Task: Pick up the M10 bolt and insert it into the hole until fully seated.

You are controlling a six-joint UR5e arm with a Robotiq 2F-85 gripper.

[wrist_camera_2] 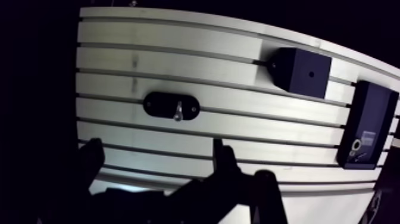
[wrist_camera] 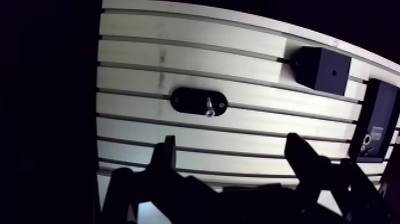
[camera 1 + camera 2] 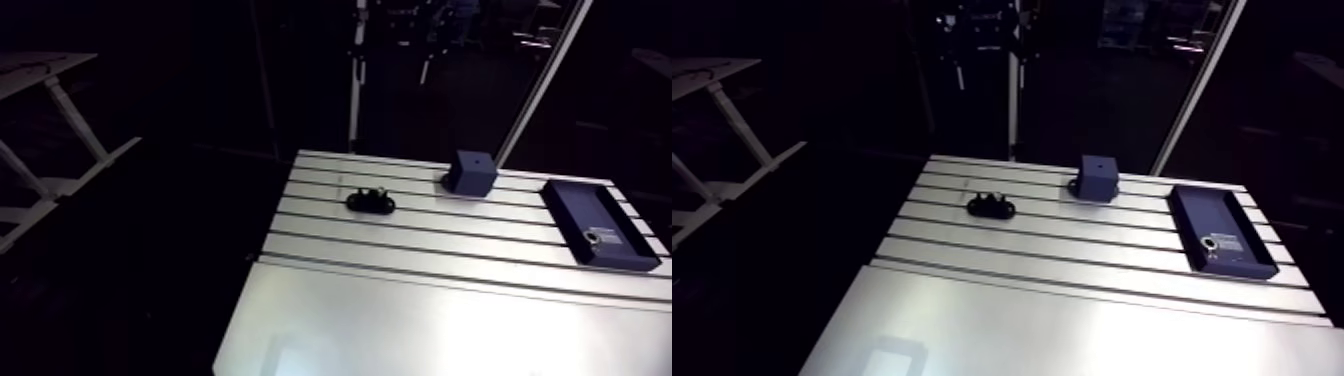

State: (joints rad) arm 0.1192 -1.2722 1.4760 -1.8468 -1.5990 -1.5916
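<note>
In the wrist view a small silver bolt (image 2: 209,108) stands in a black oval holder (image 2: 189,100) on the slotted table (image 2: 143,128). My gripper (image 2: 231,143) is open, high above the table, with nothing between its fingers (image 2: 167,150). The holder lies ahead of the gripper, slightly toward its left finger. A dark blue cube (image 2: 321,70) with a small hole (image 2: 334,74) in its top stands farther ahead, beyond the right finger. The arm view shows the same holder (image 3: 371,201) and cube (image 3: 470,171), and the gripper at the top edge.
A dark rectangular tray (image 3: 598,222) lies near the table's right edge, with a small metal piece (image 3: 594,237) in its near end. The table's left edge (image 3: 262,262) drops off into the dark.
</note>
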